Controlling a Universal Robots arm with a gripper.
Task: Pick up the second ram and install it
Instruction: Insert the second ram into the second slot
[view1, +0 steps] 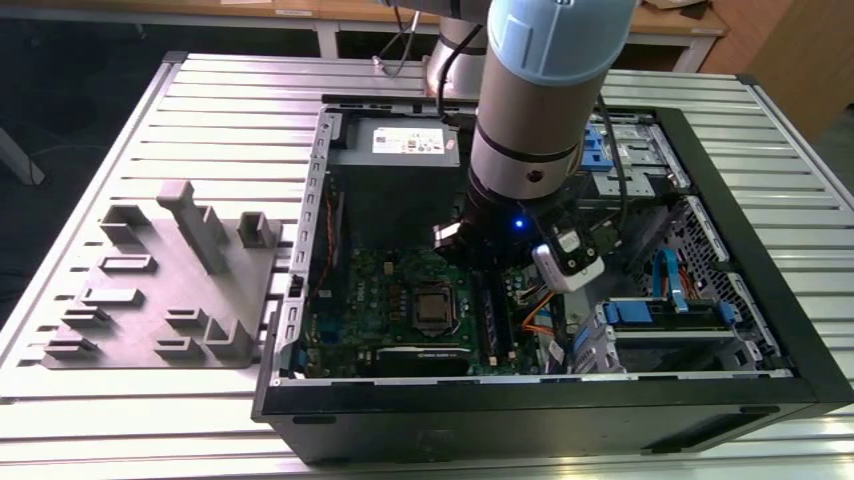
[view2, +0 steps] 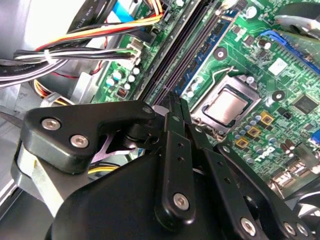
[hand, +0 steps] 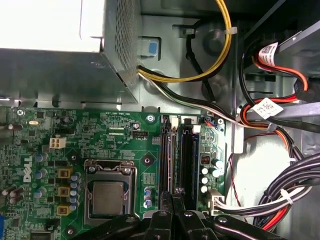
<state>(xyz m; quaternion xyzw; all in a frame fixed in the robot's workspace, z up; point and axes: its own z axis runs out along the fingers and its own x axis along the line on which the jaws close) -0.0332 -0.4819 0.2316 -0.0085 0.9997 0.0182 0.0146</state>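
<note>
With its fingers pressed together, the gripper (view2: 174, 102) hovers over the second ram (view1: 489, 315), which is seated in the motherboard (view1: 387, 300) slot, lower centre of the exterior view.

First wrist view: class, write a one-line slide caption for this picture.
Gripper at the memory slots, beside the processor on the green motherboard.
</note>
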